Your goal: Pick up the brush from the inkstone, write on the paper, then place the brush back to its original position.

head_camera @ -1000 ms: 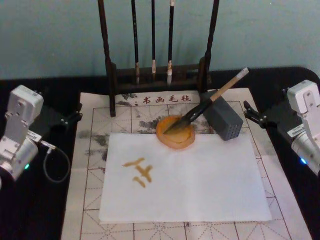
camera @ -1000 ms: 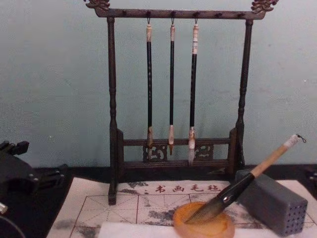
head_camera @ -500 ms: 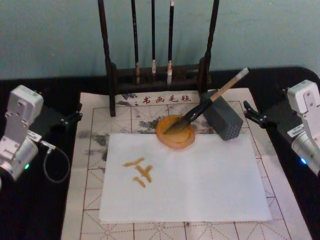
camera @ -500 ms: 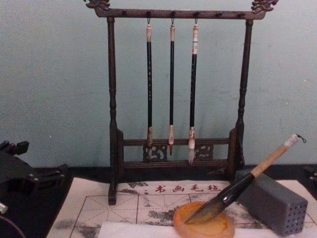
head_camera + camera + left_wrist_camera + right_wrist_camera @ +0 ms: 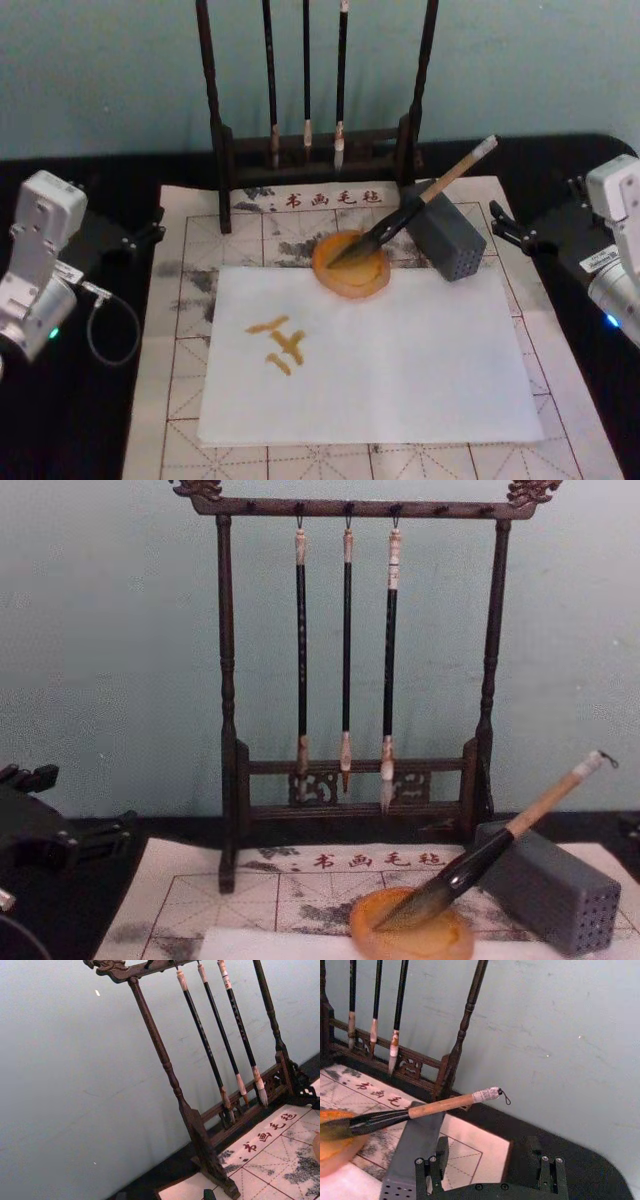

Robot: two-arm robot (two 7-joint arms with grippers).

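Now the brush (image 5: 405,212) rests tip in the inkstone (image 5: 352,281), shaft on the block (image 5: 450,245) at its 2 o'clock. Left pincer (image 5: 152,225), 9 o'clock, and right pincer (image 5: 497,225), 3 o'clock, stand open, empty.

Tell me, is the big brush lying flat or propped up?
Propped up. The brush rests its dark tip in the orange dish, its shaft leans on the grey block, and its white end is raised.

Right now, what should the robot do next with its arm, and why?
Probably move the right gripper to the brush's raised handle to grasp it. The paper already has orange strokes, but the brush lies with its tip in the orange dish, leaning on the grey block. The left gripper waits at the side.
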